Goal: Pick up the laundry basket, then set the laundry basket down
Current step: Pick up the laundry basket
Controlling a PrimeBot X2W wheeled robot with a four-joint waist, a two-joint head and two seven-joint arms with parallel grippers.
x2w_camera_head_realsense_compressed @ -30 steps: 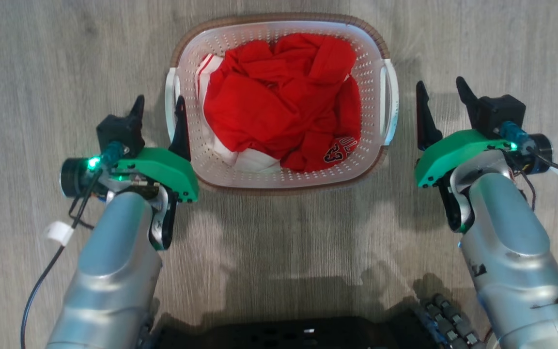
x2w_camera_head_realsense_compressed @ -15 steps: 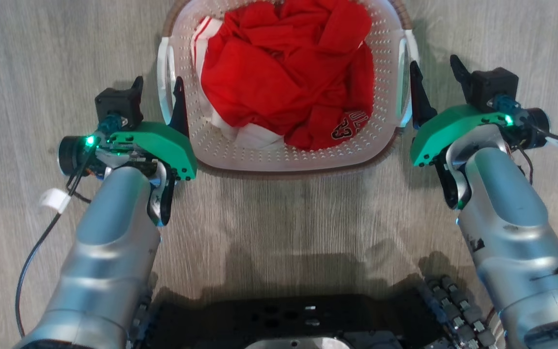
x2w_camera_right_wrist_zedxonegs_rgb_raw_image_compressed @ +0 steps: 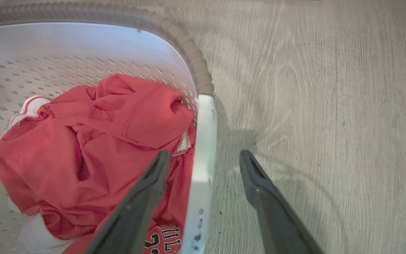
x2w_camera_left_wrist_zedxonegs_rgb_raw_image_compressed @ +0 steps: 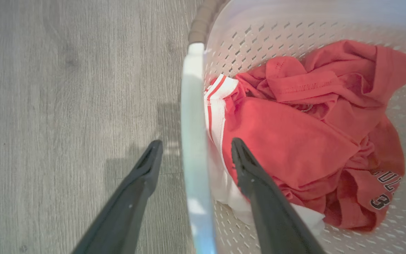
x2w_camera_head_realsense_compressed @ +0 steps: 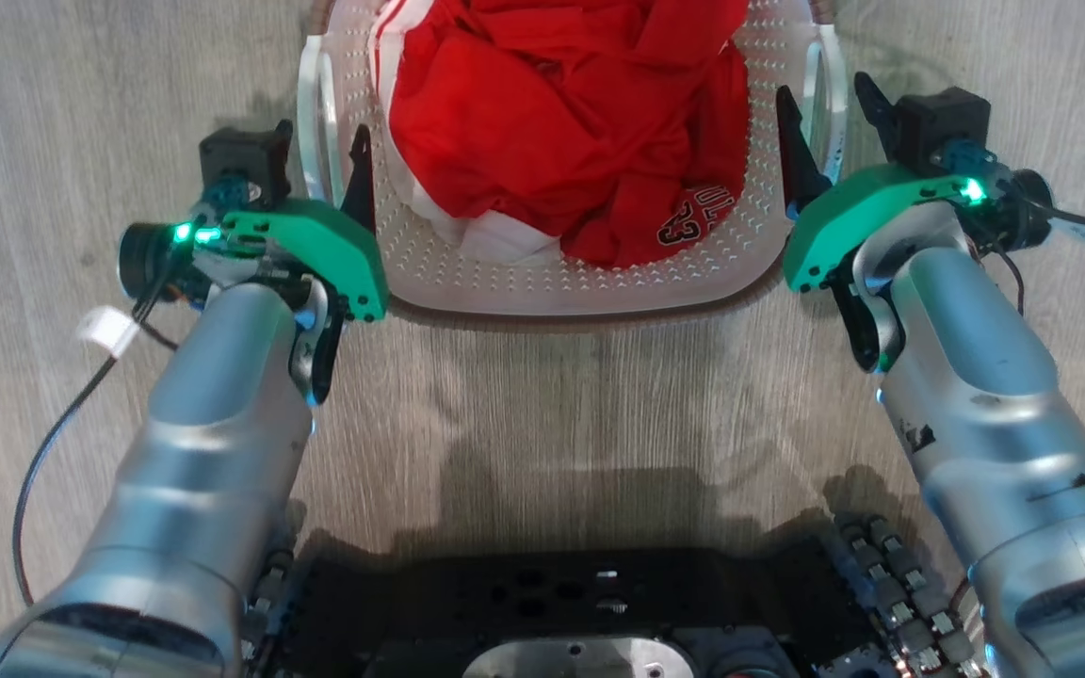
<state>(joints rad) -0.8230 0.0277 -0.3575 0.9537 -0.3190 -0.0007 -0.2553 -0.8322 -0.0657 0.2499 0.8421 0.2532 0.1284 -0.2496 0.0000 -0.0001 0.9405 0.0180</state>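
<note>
The small white perforated plastic laundry basket (x2w_camera_head_realsense_compressed: 561, 278), rounded-rectangular with a brown woven-look rim (x2w_camera_left_wrist_zedxonegs_rgb_raw_image_compressed: 203, 21), is seen on the grey wood-look floor (x2w_camera_head_realsense_compressed: 542, 405) straight ahead of the robot's dark base, its far end cut off by the top of the head view. It is judged to be resting on the floor, not yet lifted. A crumpled red garment with white trim (x2w_camera_head_realsense_compressed: 561, 122) is held inside it.

The basket lies between the two arms, and its two ends are reached about equally. Each white side handle runs away from the robot, in line with the fingers set about it. The left handle (x2w_camera_left_wrist_zedxonegs_rgb_raw_image_compressed: 192, 106) is straddled by the left pincer (x2w_camera_left_wrist_zedxonegs_rgb_raw_image_compressed: 196, 143), spread, with one finger over the floor and the other inside the basket. The right handle (x2w_camera_right_wrist_zedxonegs_rgb_raw_image_compressed: 204, 134) is straddled likewise by the right pincer (x2w_camera_right_wrist_zedxonegs_rgb_raw_image_compressed: 204, 153), also spread. No finger is seen pressed on a handle. Closing both pincers is judged to be what the lift calls for.

On the garment, dark letters "ULL" and the number "23" can be partly read.
</note>
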